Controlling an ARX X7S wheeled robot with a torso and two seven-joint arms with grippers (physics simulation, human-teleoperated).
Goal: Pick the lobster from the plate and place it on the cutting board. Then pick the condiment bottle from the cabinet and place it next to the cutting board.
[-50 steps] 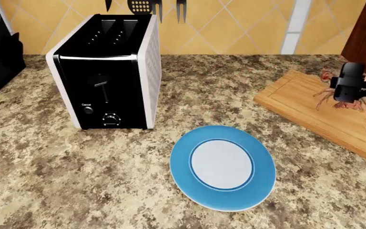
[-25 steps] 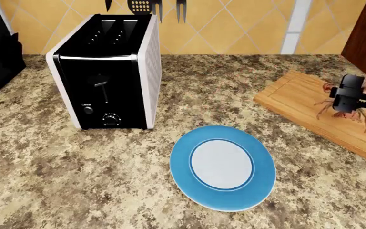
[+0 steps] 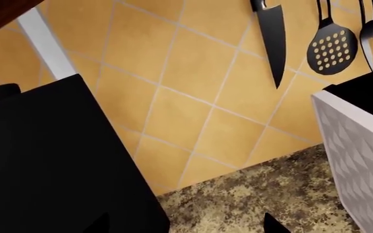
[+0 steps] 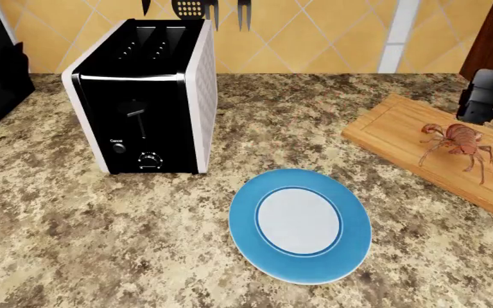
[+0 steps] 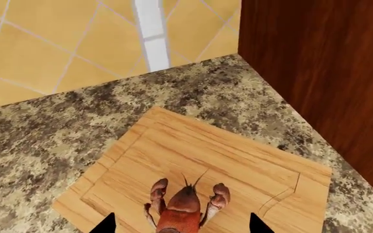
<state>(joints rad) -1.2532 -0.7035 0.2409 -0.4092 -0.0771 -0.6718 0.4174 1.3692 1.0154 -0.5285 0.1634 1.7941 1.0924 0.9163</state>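
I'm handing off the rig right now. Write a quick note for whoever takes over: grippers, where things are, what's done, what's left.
Right gripper: open and empty, just above the lobster.
Left gripper: only its fingertips show, spread and empty, facing the tiled wall beside the toaster.
The lobster lies on the cutting board, free of the gripper. The plate is bare.
Done: lobster moved to the board.
Left: get the condiment bottle from the cabinet and set it next to the board. The bottle is not in view.

You see a round plate with a wide blue rim [image 4: 244, 218] and white centre, a small reddish-orange lobster [image 4: 459, 139] on a light tan wooden cutting board [image 4: 392, 125], brown-speckled granite counter [image 4: 101, 244], black-and-white toaster [image 4: 144, 96], and orange-yellow diamond wall tiles [image 4: 315, 32].
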